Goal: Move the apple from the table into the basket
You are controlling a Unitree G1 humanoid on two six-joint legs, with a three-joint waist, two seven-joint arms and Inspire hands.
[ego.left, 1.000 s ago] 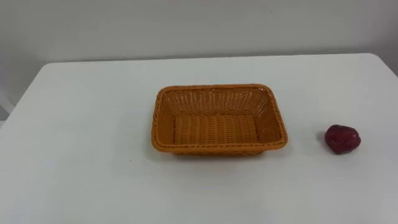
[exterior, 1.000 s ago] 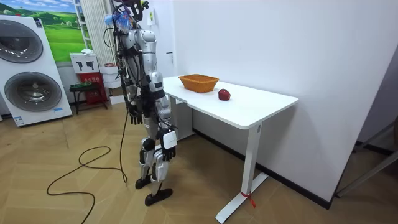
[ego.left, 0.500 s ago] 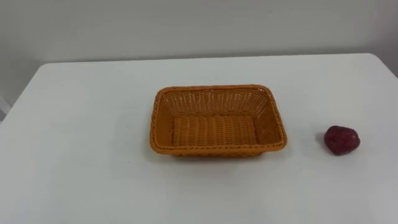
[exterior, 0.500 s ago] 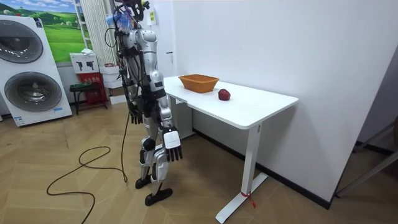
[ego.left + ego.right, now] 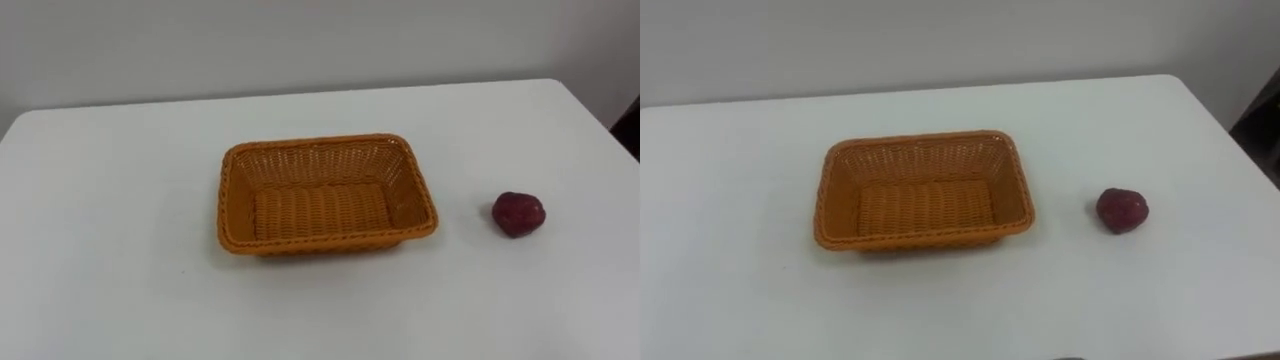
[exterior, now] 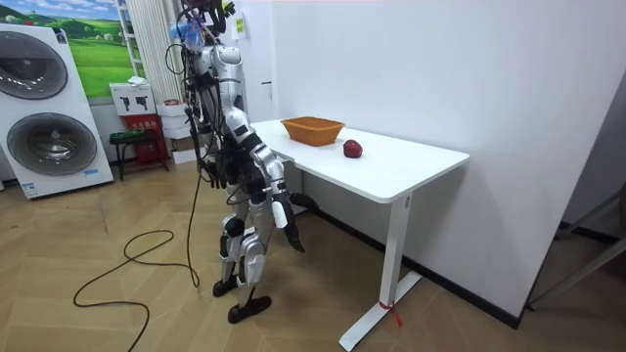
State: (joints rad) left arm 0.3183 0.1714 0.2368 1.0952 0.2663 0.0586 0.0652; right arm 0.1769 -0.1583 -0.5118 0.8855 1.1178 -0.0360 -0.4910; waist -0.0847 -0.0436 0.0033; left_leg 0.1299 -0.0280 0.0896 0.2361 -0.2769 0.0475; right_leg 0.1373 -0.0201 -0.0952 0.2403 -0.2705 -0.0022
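One empty basket [image 5: 330, 240], apple [image 5: 518, 214] apart on table [image 5: 110, 290]; right robot hand [image 6: 284, 217], grip unclear.

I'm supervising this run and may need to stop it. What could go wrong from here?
1. The apple lies loose on the table, right of the basket and nearer the right edge; a poor grasp may roll it off.
2. In the room view the right robot hand hangs below the table's near edge and might strike it coming up.

Count on the surface [image 5: 120, 260]: apple [image 5: 518, 213] ×1, toward the right edge; woven basket [image 5: 325, 240] ×1, about mid-surface. Total items: 2.
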